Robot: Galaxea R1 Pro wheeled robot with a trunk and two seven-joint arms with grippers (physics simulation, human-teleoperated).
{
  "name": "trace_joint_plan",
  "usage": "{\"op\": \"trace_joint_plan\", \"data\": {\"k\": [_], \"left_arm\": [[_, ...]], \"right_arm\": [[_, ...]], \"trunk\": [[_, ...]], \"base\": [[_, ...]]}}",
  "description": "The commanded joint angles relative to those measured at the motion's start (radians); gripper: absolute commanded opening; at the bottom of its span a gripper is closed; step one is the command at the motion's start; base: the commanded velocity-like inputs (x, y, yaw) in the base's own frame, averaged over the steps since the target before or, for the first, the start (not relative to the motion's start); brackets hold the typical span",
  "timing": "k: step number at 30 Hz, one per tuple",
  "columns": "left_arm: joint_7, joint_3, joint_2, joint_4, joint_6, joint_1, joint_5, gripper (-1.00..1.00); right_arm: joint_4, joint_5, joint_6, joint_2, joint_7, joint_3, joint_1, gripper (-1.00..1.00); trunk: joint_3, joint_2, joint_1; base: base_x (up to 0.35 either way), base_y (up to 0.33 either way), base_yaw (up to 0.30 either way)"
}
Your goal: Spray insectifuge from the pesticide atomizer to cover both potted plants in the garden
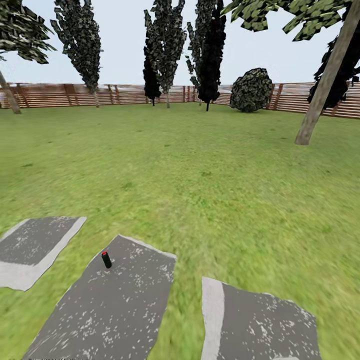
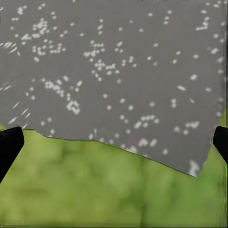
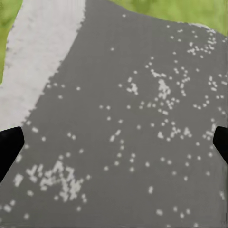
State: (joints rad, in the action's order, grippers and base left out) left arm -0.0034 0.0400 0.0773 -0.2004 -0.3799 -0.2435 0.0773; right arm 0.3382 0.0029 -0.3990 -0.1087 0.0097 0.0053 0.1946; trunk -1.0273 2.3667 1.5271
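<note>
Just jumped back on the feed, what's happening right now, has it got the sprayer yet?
Not yet. The pesticide atomizer stands upright on a grey speckled paving slab just ahead in the head view, with nothing touching it. Lawn stretches beyond it to the wooden slat fence and trees. Both wrist views look down on paving and grass, the dark fingertips wide apart at the picture edges, so both grippers are open and empty.

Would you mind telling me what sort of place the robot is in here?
It looks like a fenced garden or backyard: a broad green lawn, a brown wooden slat fence along the far edge with trees before it, and grey speckled paving slabs set in the grass.
</note>
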Motion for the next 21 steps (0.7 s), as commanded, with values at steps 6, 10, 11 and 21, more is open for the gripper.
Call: {"op": "trace_joint_plan", "data": {"k": [6,10,11,21], "left_arm": [[-0.001,0.000,0.001,0.001,-0.003,0.000,0.007,1.00],[-0.001,0.000,0.001,0.001,-0.003,0.000,0.007,1.00],[-0.001,0.000,0.001,0.001,-0.003,0.000,0.007,1.00],[-0.001,0.000,0.001,0.001,-0.004,0.000,0.007,1.00]], "right_arm": [[-0.001,0.000,-0.003,0.000,0.001,0.000,0.000,1.00],[-0.001,0.000,-0.003,0.000,0.001,-0.001,0.000,1.00],[-0.001,0.000,-0.003,0.000,0.001,-0.001,0.000,1.00],[-0.001,0.002,-0.003,0.000,-0.001,0.000,0.000,1.00]], "trunk": [[-0.001,0.000,0.000],[-0.001,0.000,0.000],[-0.001,0.000,0.000],[-0.001,0.000,0.000]], "base": [[0.160,-0.276,0.171],[0.178,-0.276,0.021],[0.184,-0.276,0.007],[0.198,-0.276,0.001]]}}
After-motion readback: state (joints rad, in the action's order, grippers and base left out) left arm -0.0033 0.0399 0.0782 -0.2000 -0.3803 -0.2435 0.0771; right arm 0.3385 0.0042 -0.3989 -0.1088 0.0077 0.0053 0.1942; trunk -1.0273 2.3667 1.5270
